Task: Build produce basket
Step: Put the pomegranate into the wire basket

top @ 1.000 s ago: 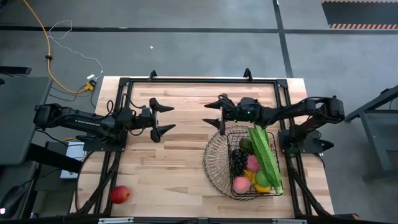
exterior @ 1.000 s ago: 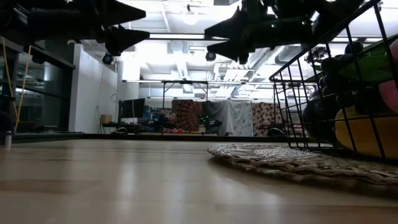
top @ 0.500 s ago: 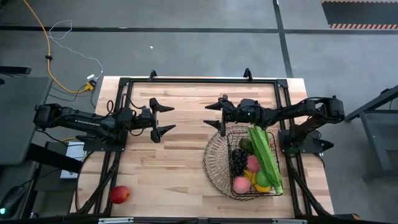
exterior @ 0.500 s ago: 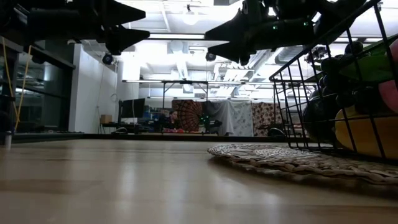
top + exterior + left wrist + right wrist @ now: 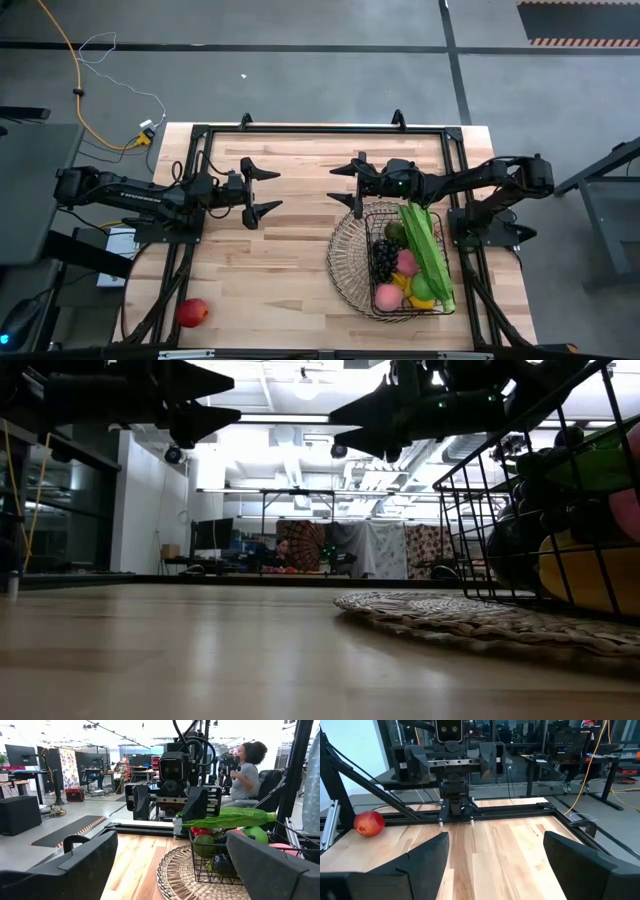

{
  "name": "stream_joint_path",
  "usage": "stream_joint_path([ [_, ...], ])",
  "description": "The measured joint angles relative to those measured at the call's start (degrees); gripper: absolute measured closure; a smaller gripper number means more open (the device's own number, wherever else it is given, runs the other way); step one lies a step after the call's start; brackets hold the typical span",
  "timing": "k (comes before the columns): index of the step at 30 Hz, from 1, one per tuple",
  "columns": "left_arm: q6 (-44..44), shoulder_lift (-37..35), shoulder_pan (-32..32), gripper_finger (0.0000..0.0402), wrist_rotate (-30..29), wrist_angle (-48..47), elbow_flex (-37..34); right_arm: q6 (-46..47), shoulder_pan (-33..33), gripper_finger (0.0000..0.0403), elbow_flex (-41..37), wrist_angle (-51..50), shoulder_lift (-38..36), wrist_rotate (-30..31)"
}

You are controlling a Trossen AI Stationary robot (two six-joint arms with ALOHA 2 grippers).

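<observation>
The basket (image 5: 342, 262), dark wire on a wide round woven mat (image 5: 450, 608), stands on the table's right half. In it lie long green beans (image 5: 426, 250), dark grapes (image 5: 383, 259), pink peaches (image 5: 389, 296) and an avocado (image 5: 395, 232). A red fruit (image 5: 192, 312) rests alone on the table near the front left corner. My left gripper (image 5: 274, 189) hovers open above the table's left middle, pointing right. My right gripper (image 5: 336, 185) hovers open just beyond the basket's far rim, pointing left. The two face each other, each with nothing between its fingers.
A black frame (image 5: 300, 129) runs along the table's far and side edges. Bare wood lies between the two grippers and in front of the left one. The left wrist view shows a seated person (image 5: 246, 767) beyond the table.
</observation>
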Motion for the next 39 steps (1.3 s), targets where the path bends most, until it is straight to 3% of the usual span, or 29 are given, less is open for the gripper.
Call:
stream_joint_path([
  [6, -3.85, 0.0, 0.0, 0.0039, 0.0, 0.0, 0.0, 0.0, 0.0, 0.0089, 0.0, -0.04, 0.0, -0.02],
  [11, -12.77, 0.0, -0.88, 0.0039, 7.38, -5.58, 3.87, 0.0, 0.0, 0.0089, 0.0, -0.02, 0.0, 0.0],
  [14, -14.05, 0.4, -4.22, 0.0039, 6.25, -19.24, 9.38, 0.02, 0.0, 0.0089, 0.0, -0.03, 0.0, 0.0],
  [17, -15.15, 1.86, -9.32, 0.0039, 2.38, -39.31, 16.71, 0.02, 0.0, 0.0089, 0.0, -0.04, 0.0, -0.02],
  [20, -19.94, 4.6, -15.21, 0.0039, -0.52, -61.47, 24.29, 0.02, 0.0, 0.0089, 0.0, -0.04, 0.0, -0.02],
  [24, -28.65, 9.6, -24.56, 0.0039, -1.75, -79.1, 30.73, 0.24, 0.0, 0.0089, 0.0, -0.04, 0.0, -0.02],
  [33, -49.2, 20.71, -41.93, 0.0039, 1.91, -91.25, 35.2, 3.11, 0.0, 0.0089, 0.02, -0.04, 0.02, -0.04],
  [39, -60.55, 26.66, -49.9, 0.0039, 12.43, -91.32, 35.19, 3.06, 0.0, 0.0089, 0.02, -0.02, 0.02, -0.04],
])
